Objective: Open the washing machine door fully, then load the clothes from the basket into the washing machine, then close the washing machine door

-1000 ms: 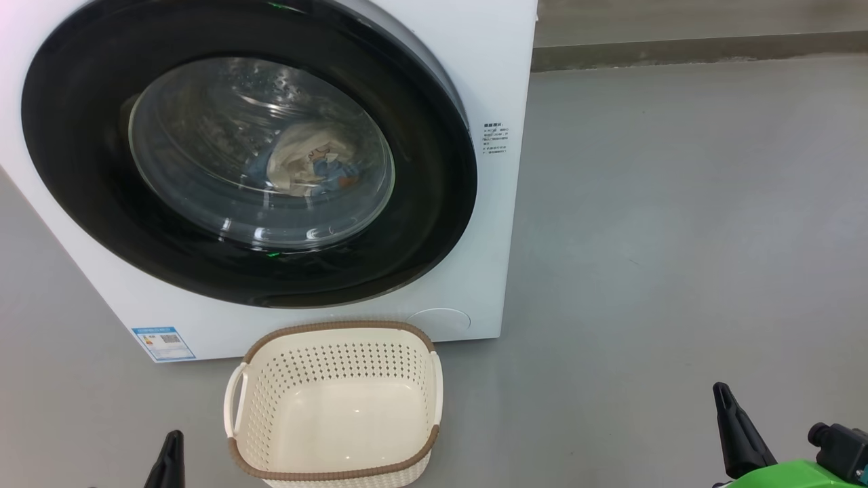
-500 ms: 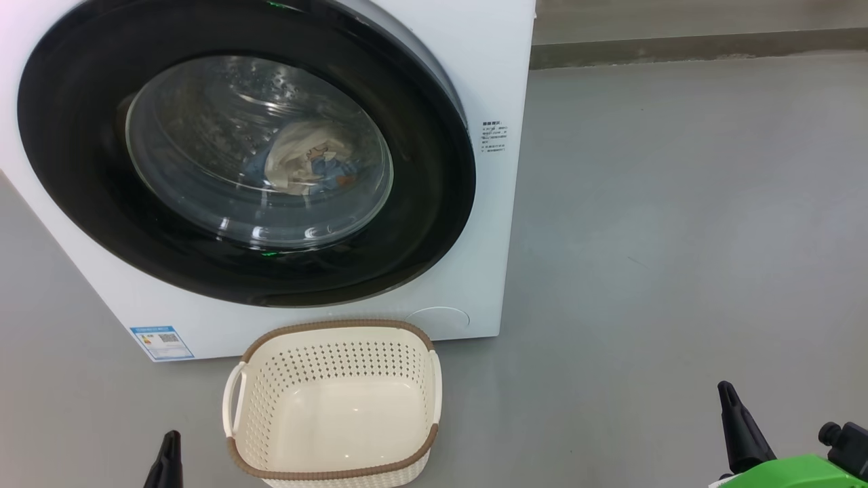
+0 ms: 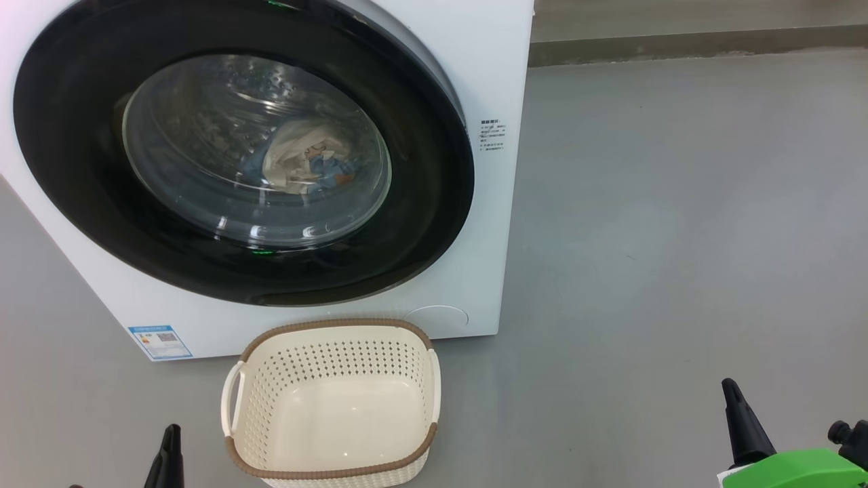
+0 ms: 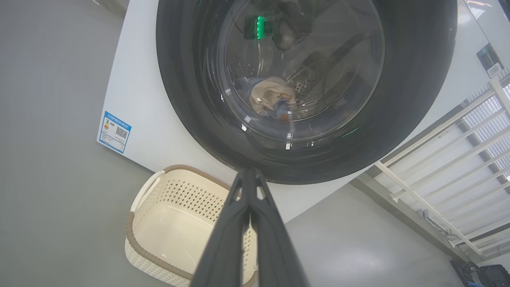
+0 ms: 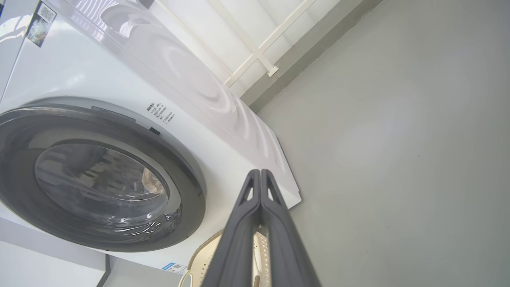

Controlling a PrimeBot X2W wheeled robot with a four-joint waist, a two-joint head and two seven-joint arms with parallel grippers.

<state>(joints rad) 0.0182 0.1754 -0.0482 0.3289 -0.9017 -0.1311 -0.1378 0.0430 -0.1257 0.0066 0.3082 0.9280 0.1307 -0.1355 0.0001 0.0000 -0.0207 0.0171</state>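
Grey floor carries the washing machine. The washing machine door looks shut flush. The clothes lie bunched in the drum behind the glass. The basket stands empty on the floor just before the machine's bottom front edge. Left gripper and right gripper are both clenched on nothing, low, apart from everything. Door likely rigid, heavy, glossy and slick, with a fragile glass bulge; take it at the outer rim, never the glass. Hinge side unclear. Clothes soft, light, limp; pinch a fold.
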